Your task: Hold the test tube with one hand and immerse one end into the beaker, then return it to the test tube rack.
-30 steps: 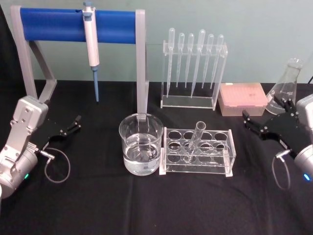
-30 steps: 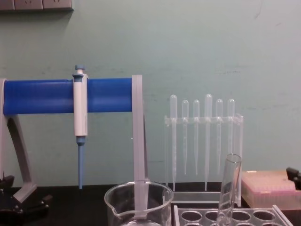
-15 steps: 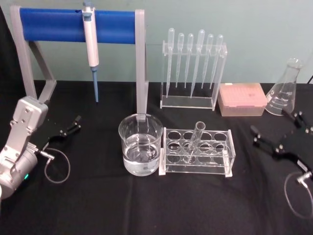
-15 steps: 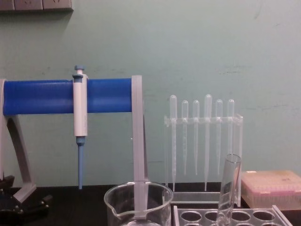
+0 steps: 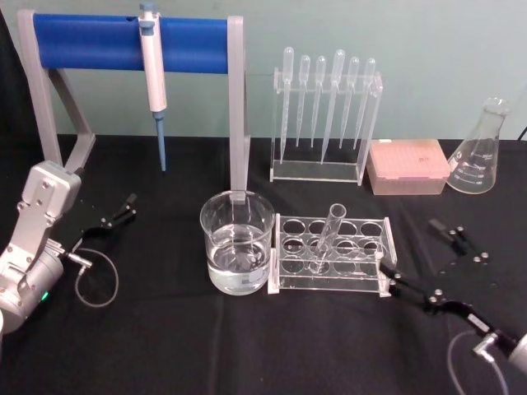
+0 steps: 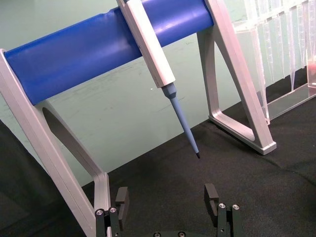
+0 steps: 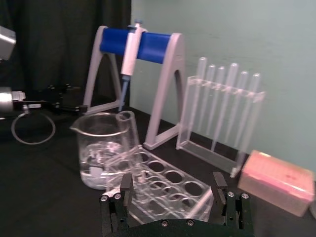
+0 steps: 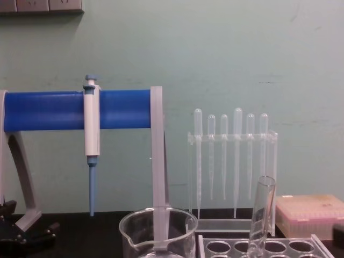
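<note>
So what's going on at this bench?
The robot's right gripper is low beside the test tube rack, fingers open, holding nothing. The test tube leans in the rack, next to a beaker of clear liquid. The left gripper rests open at the far left.

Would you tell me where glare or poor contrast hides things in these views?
Head view: the open right gripper, by the rack, nearly vanishes against the black cloth; highlights glint on the beaker. Chest view: the test tube shows faintly against the pale wall.
</note>
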